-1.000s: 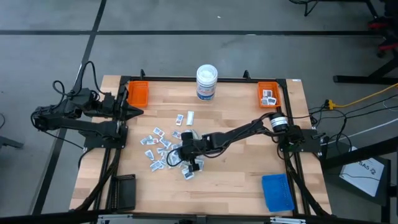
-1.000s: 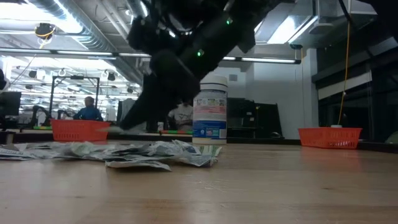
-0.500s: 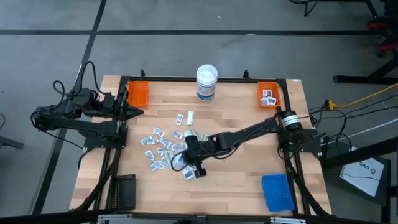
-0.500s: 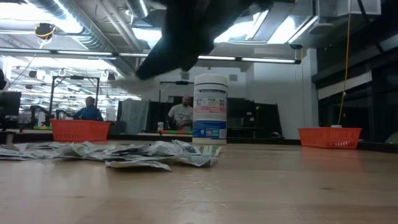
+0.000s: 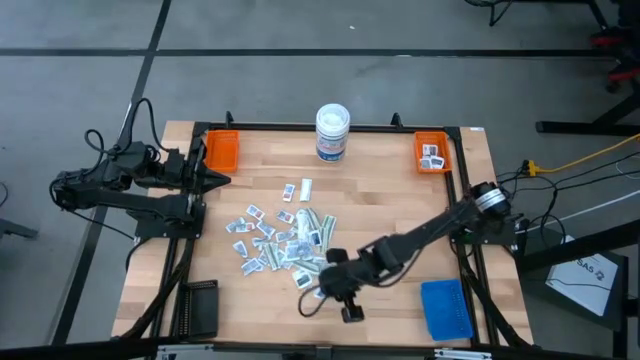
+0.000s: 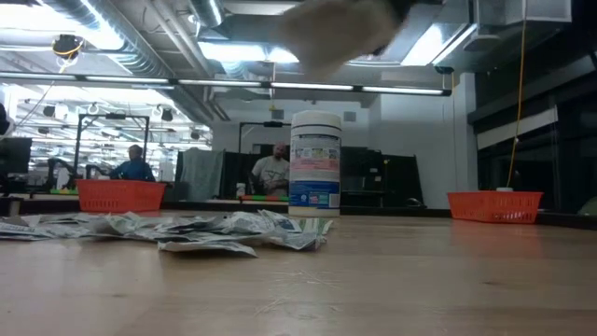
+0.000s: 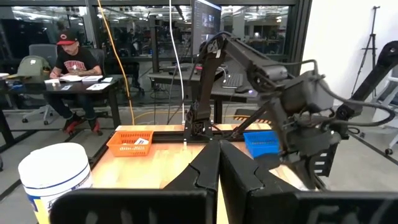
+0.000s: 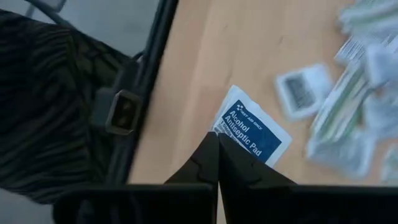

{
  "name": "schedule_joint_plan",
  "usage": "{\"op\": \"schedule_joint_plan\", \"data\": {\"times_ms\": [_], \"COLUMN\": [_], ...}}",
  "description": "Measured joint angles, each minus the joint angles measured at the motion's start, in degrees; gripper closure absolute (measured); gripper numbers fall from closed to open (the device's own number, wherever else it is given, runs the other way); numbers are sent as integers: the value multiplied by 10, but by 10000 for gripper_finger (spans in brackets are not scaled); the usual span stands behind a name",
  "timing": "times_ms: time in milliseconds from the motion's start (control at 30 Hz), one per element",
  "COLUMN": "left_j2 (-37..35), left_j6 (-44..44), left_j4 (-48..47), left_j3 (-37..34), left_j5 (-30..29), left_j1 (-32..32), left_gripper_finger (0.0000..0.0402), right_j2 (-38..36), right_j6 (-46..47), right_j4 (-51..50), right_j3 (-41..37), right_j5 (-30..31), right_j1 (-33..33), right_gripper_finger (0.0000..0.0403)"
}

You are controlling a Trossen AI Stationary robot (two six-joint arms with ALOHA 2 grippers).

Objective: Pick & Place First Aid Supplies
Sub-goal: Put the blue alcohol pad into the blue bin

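The first aid supplies (image 5: pixel 275 240) lie in a loose heap of small white packets and pale strips at the table's middle left, and show in the low view as the heap (image 6: pixel 187 231). My right gripper (image 5: pixel 322 290) hangs above the table's near middle, shut on one blue-and-white packet (image 8: pixel 252 134) printed "Alcohol Antiseptic Pad". My left gripper (image 5: pixel 222 180) waits shut and level at the table's left edge and touches nothing. My right gripper pinches the packet's edge (image 8: pixel 222 129) between its two fingertips. The fingers slant down from the table's right side. The packet sticks out past the fingertips, lifted clear of the wood, its printed face toward the wrist camera.
An orange tray (image 5: pixel 221 150) stands at the far left corner. Another (image 5: pixel 433 152) at the far right holds a few packets. A white round tub (image 5: pixel 332 132) stands at the far middle. A blue basket (image 5: pixel 446 308) and a black tray (image 5: pixel 198 308) lie near the front edge.
My right gripper has risen from the heap and swung toward the table's near edge and a little to the right, rolling as it went. It has stayed shut, and the packet has come up clear of the table with it. The heap has stayed where it was.
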Motion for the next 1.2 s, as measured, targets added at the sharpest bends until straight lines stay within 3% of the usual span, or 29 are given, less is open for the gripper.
{"op": "schedule_joint_plan", "data": {"times_ms": [600, 1200], "left_j2": [0, 0], "left_j6": [0, 0], "left_j4": [0, 0], "left_j3": [0, 0], "left_j5": [0, 0], "left_j1": [0, 0], "left_gripper_finger": [398, 398], "right_j2": [-92, -137], "right_j6": [385, 594], "right_j4": [-284, -501], "right_j3": [0, -1], "right_j5": [-35, -88], "right_j1": [96, 174], "right_gripper_finger": [401, 400]}}
